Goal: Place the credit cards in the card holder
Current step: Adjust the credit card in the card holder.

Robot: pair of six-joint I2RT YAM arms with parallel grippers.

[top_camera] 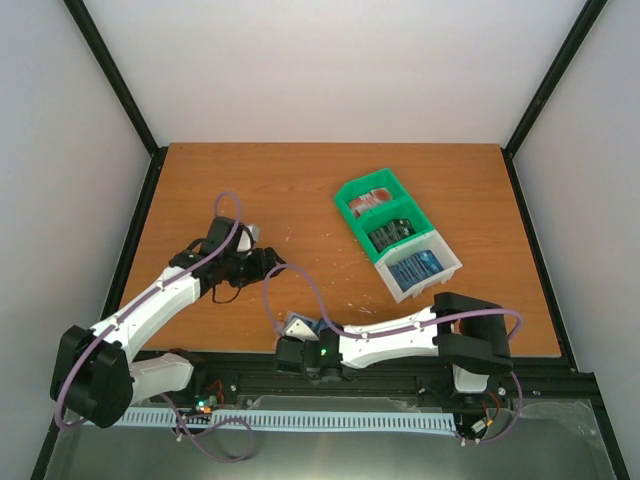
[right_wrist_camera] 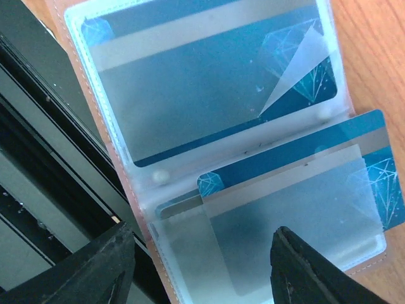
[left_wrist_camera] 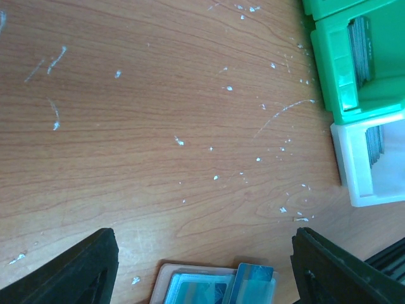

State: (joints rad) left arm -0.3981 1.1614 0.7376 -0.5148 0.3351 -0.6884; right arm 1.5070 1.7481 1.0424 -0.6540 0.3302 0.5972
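The card holder (right_wrist_camera: 136, 209) lies open at the table's near edge, tan-pink rim with clear sleeves. One blue credit card (right_wrist_camera: 209, 82) sits in its upper sleeve. A second blue card (right_wrist_camera: 354, 142) is partly in the lower sleeve and sticks out to the right. My right gripper (right_wrist_camera: 202, 237) is open and empty just above the lower sleeve; in the top view it (top_camera: 297, 342) hovers over the holder (top_camera: 301, 324). My left gripper (left_wrist_camera: 204, 244) is open and empty over bare table, with the holder (left_wrist_camera: 215, 286) at the frame's bottom. In the top view the left gripper (top_camera: 258, 262) is left of the holder.
A green-and-white compartment tray (top_camera: 350, 195) stands at mid right. It holds red-and-white cards (top_camera: 372, 203), dark cards (top_camera: 392, 233) and blue cards (top_camera: 418, 268). It also shows in the left wrist view (left_wrist_camera: 345, 95). A black rail (right_wrist_camera: 38, 114) runs along the table's near edge beside the holder.
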